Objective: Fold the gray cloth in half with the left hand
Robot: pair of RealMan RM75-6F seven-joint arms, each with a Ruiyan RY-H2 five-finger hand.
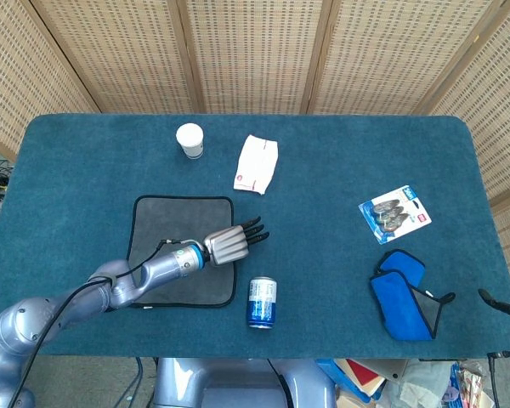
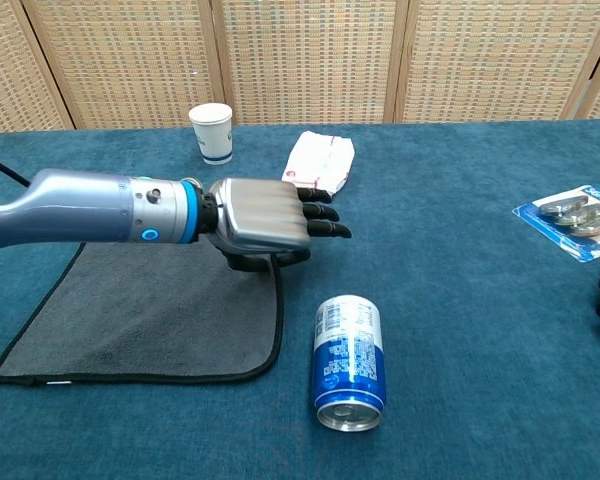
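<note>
I see teal table (image 1: 340,161), wicker screens behind it. Gray cloth (image 1: 174,225) lies flat, unfolded, on near-left part of table. My left hand (image 2: 265,215) is over cloth's right edge, palm down, fingers stretched toward right past edge; thumb curls under at hem, I cannot tell if it pinches cloth. Blue pouch (image 1: 404,297) near right. Blister pack (image 1: 395,214) farther right. White packet (image 1: 257,163) far centre. Blue can (image 2: 348,362) lies on side just right of cloth's near corner. Paper cup (image 1: 189,140) far left.
</note>
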